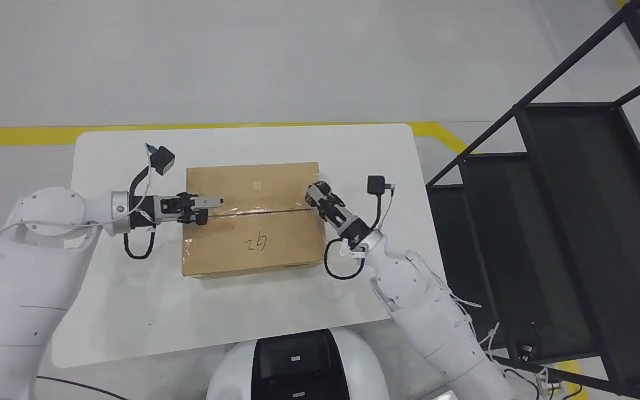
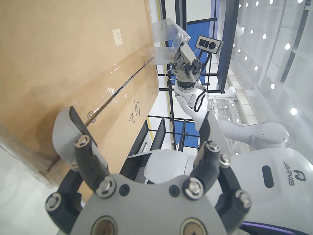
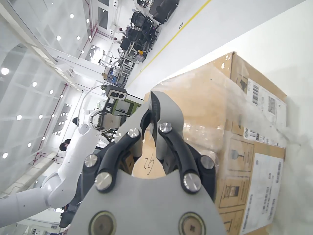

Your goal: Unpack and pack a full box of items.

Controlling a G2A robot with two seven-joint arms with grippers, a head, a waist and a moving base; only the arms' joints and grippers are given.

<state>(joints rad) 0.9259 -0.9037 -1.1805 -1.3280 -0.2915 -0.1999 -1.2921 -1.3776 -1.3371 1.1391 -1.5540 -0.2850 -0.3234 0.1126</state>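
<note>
The box (image 1: 250, 225) sits shut mid-table (image 1: 110, 300), with its taped seam (image 1: 262, 210) running lengthwise between my two claws. The left claw (image 1: 203, 202) is spread apart at the seam's left end, one finger (image 2: 73, 123) resting on the box. The right claw (image 1: 318, 192) is at the far end, pinched together on loose clear tape (image 2: 168, 40), I reckon. So the peel would run along the seam toward the left arm.

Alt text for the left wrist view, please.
The open left end effector has one finger on top of a cardboard box, beside its taped, partly split centre seam. At the box's far end, the right end effector grips crumpled clear tape.
</note>
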